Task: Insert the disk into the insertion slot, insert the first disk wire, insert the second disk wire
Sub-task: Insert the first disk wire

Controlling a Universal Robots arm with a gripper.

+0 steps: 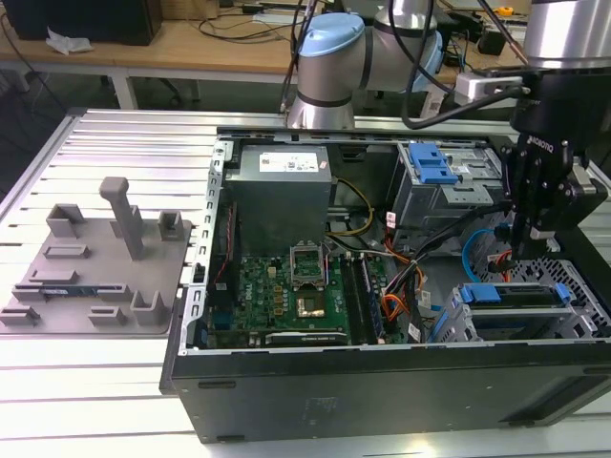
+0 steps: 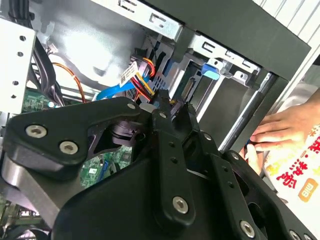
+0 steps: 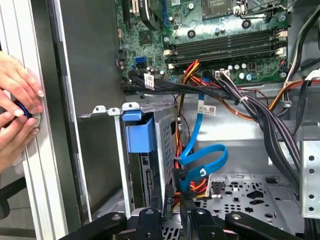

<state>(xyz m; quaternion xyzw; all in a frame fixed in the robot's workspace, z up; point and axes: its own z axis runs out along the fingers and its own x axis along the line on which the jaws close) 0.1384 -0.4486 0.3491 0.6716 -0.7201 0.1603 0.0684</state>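
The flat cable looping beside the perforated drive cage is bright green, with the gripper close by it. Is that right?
Not quite: the colour is wrong. The first wrist view shows that the flat cable is light blue, not green. It does loop beside the perforated drive cage, with the gripper close by it.

From my station I counted one open black computer case, one green motherboard, one grey metal power-supply box, one grey moulded fixture tray, one flat light-blue cable and two hands of a person.
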